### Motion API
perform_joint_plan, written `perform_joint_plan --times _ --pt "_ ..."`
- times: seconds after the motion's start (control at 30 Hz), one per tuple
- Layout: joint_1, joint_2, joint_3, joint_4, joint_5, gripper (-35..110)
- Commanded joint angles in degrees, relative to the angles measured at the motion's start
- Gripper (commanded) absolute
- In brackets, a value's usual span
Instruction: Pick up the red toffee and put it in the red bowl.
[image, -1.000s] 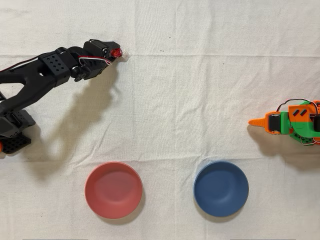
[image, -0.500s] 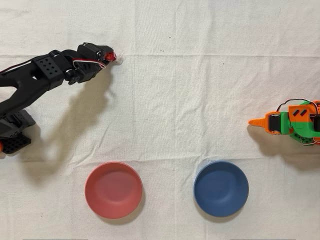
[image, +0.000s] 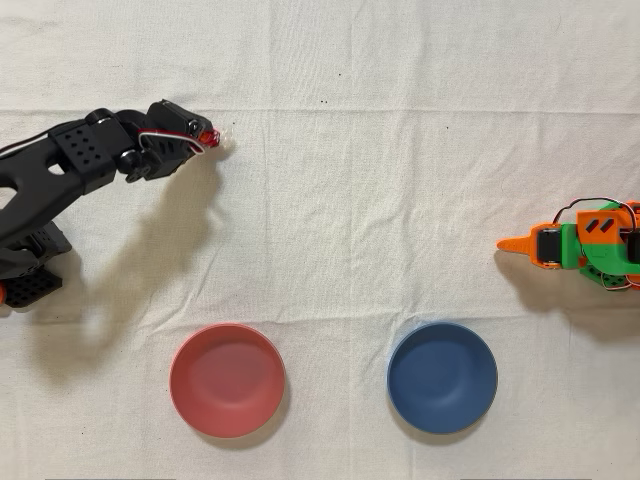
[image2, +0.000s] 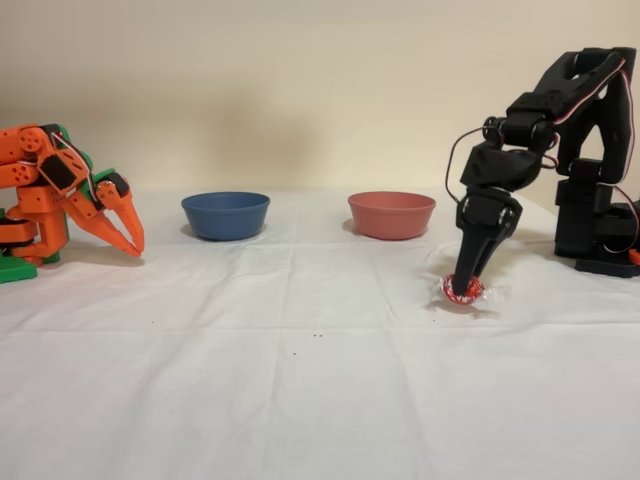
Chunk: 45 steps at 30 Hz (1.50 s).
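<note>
The red toffee (image: 214, 139) sits pinched at the tip of my black arm's gripper (image: 205, 138), upper left in the overhead view. In the fixed view the gripper (image2: 463, 281) points straight down at the right, shut on the toffee (image2: 463, 292). The sweet's clear wrapper ends stick out on both sides, just at or barely above the cloth. The salmon-red bowl (image: 227, 380) is empty near the bottom edge of the overhead view, below the gripper. In the fixed view this red bowl (image2: 391, 215) stands behind and to the left of the gripper.
A dark blue bowl (image: 442, 377) stands empty to the right of the red one in the overhead view; it shows as the blue bowl (image2: 225, 215) at left centre in the fixed view. The idle orange arm (image: 580, 245) rests at the right edge. A white cloth covers the table.
The gripper has carried the toffee leftward and toward the bottom of the overhead view, closer to the red bowl's side. Bowls and orange arm are unmoved.
</note>
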<state>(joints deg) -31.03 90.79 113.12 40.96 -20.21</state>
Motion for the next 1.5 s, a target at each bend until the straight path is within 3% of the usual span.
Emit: perform_joint_plan --times 0.0,0.43,1.47 --pt "2.1 8.3 -4.5 4.0 -1.1 1" --pt "13.3 18.5 -6.6 10.5 -5.3 1" --pt "43.6 27.2 -20.2 15.3 -12.8 1"
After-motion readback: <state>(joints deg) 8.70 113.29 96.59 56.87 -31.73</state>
